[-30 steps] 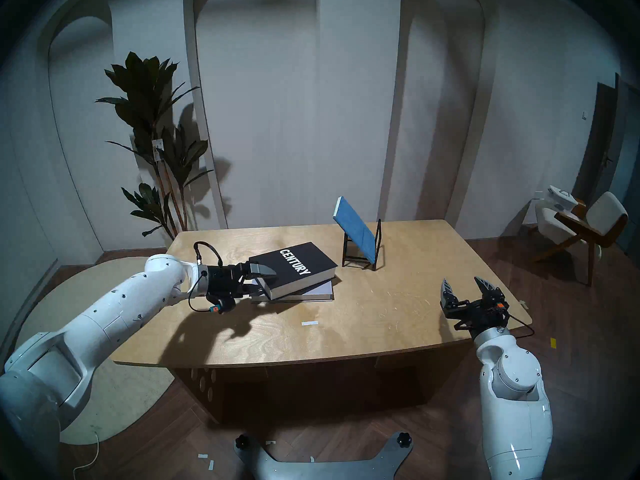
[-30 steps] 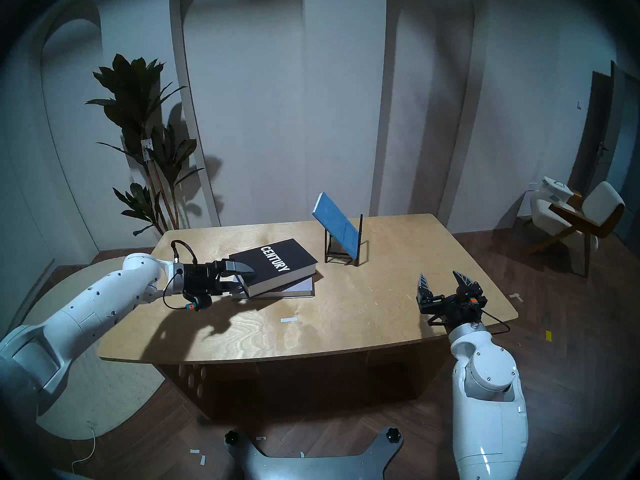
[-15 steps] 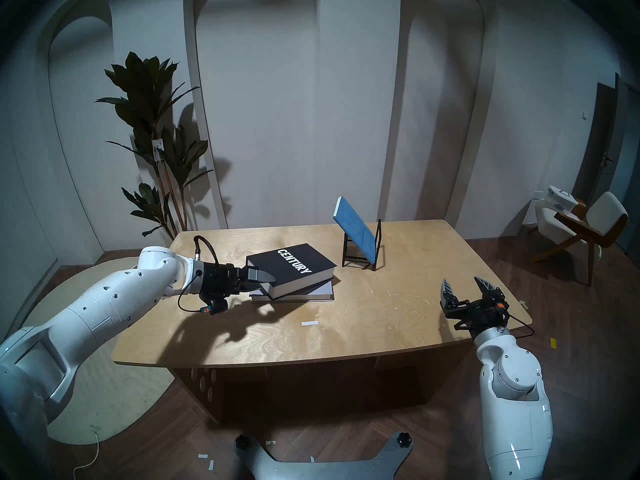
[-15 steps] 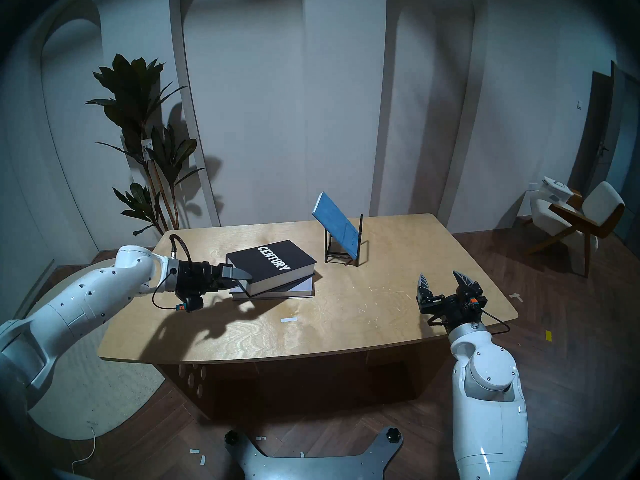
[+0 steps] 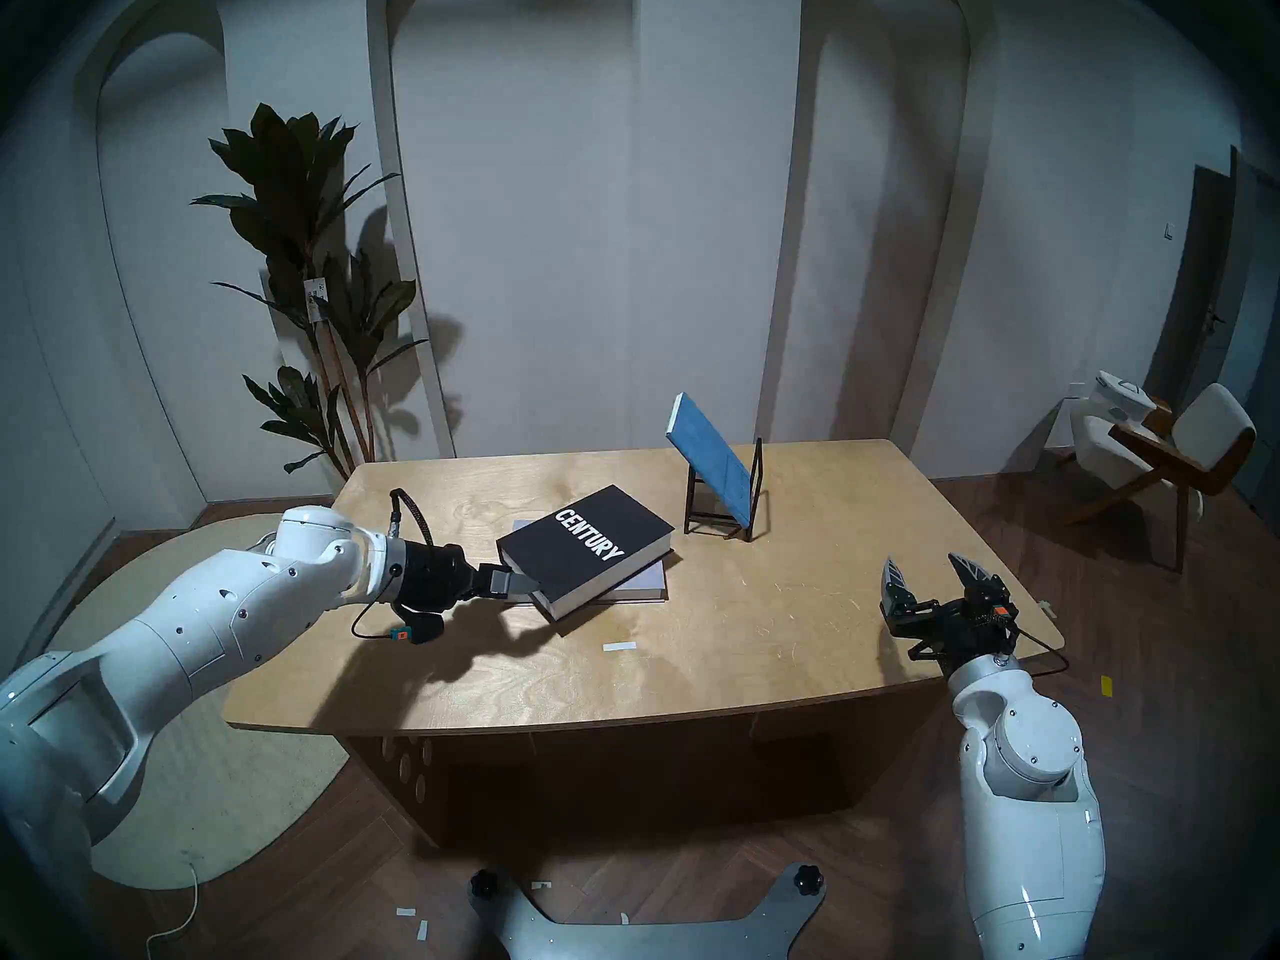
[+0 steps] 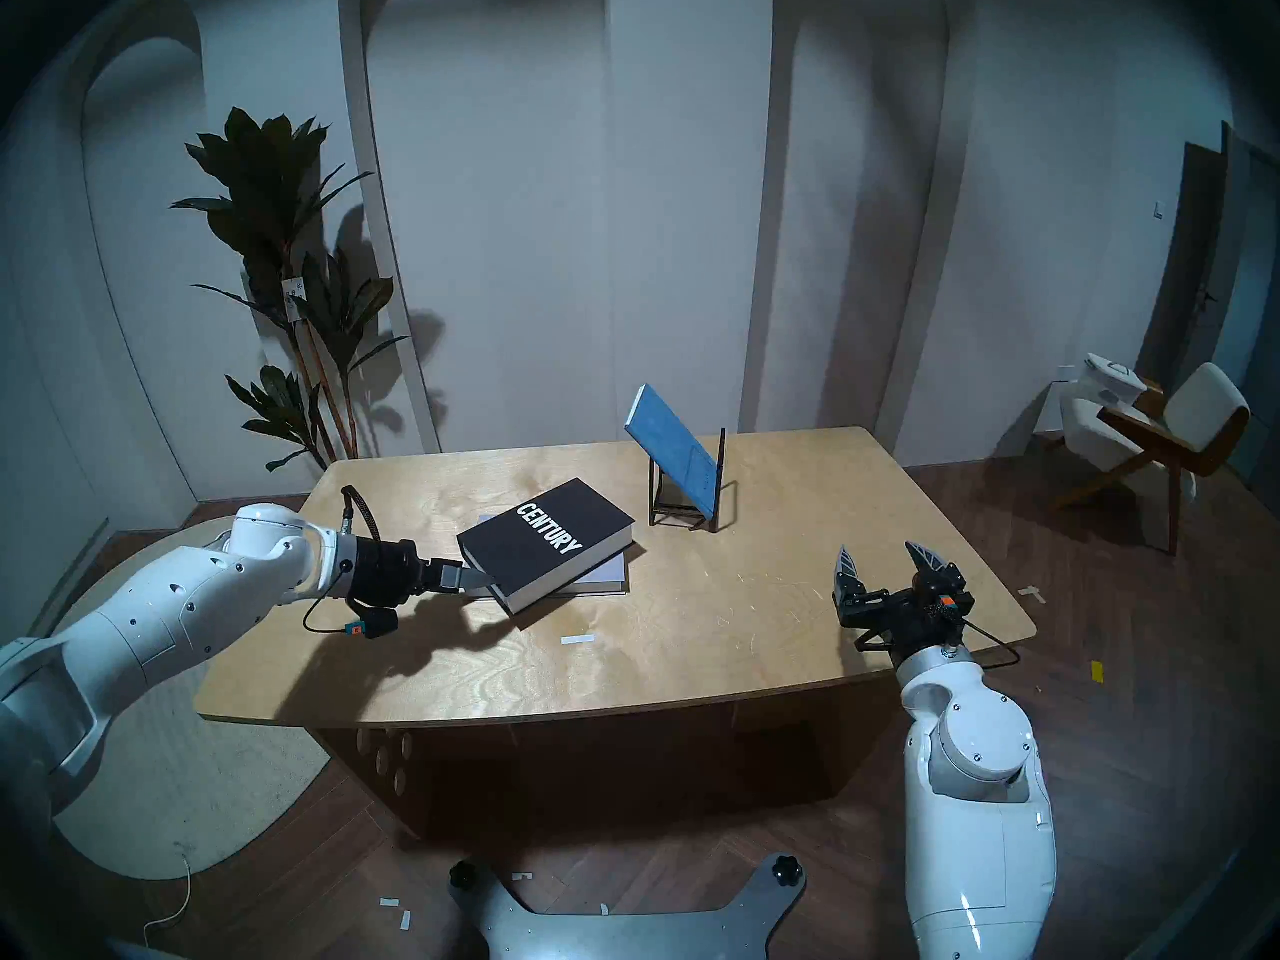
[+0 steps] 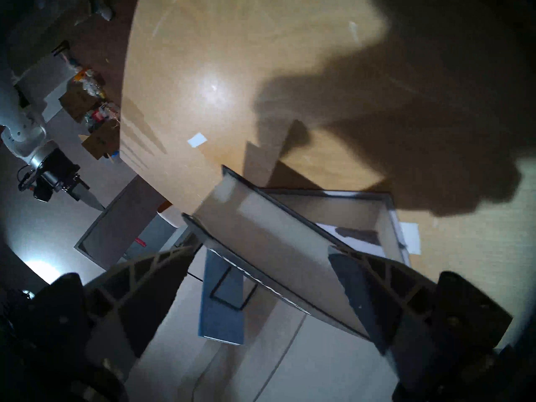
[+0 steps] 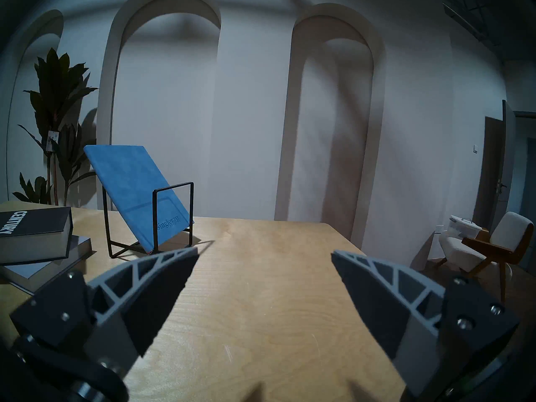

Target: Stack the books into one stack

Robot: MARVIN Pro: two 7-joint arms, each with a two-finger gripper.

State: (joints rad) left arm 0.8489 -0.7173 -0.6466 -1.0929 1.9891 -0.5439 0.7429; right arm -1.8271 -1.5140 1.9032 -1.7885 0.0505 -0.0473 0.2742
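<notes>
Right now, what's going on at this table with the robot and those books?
The left pincer grips a corner of the black "CENTURY" book, which lies skewed on the grey-lavender book, its near corner overhanging. The blue notebook leans in the black wire rack, not yet on the pile. The right pincer hangs open and empty above the table's right edge.

A pale wooden table [image 5: 796,633] fills the middle of the room. A black wire rack [image 5: 724,505] stands on its far side, and a small white strip of tape [image 5: 618,646] lies on its near side. A tall dark-leaved potted plant [image 5: 312,280] stands in the back corner against a white wall with arched panels [image 5: 589,210]. A white cushioned wooden chair [image 5: 1170,453] sits off to one side on the dark wood floor [image 5: 1143,661]. A pale oval rug [image 5: 208,764] lies beside the table.
</notes>
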